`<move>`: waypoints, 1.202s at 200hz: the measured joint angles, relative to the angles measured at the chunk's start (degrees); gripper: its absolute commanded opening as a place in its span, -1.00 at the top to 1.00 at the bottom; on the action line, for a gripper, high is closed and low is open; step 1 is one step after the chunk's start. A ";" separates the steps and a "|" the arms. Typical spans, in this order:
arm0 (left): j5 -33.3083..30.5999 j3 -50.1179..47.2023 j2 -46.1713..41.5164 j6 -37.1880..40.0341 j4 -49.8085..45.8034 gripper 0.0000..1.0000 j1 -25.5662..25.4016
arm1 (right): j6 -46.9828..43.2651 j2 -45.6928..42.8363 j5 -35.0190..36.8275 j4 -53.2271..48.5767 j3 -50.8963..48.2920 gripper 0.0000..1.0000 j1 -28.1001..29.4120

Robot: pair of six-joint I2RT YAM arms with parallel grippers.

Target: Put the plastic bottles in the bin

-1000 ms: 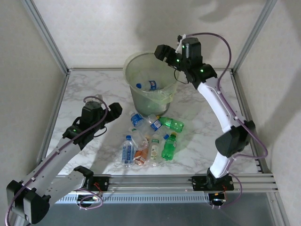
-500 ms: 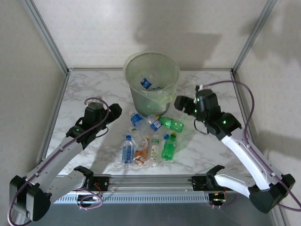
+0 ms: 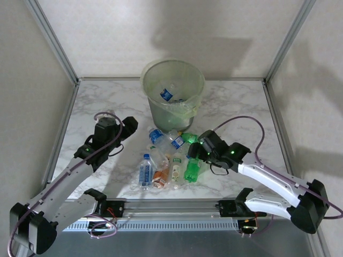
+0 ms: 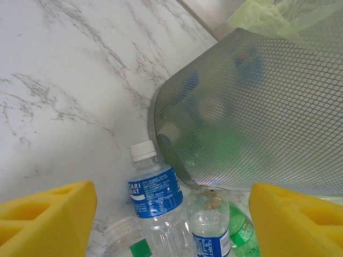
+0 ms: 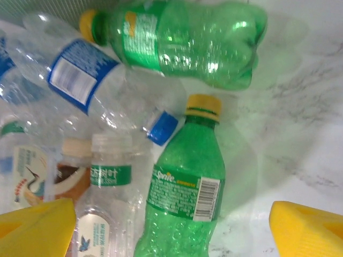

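You are holding the right gripper low over the right side of the plastic bottles, which are lying in a loose pile on the desk between the bin and the near edge; a few more are already sitting inside the bin. In the right wrist view its two yellow pads are standing wide apart, gripping nothing, and the green bottle is lying straight below that gap. The finding that matters is that this bottle's long axis is running from the far edge toward the near edge, yellow cap toward the bin. The pads are sitting one to each side of it, so the jaws are lining up across the body rather than along it. In my judgement a straight descent is looking sufficient, with no wrist turn. Note that a clear blue-capped bottle is crowding the neck on one side, and a second green bottle is lying crosswise just beyond the cap, so the label zone is offering the freer grip. The left gripper is hovering off the left side of the pile, likewise spread open and empty, facing the bin wall and a clear white-capped bottle. The right arm is plainly the nearer one for this pick.
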 measured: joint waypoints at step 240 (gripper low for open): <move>3.45 -3.21 2.43 -1.22 3.41 -0.48 0.04 | 4.02 16.87 -1.75 5.64 -3.23 -0.68 2.01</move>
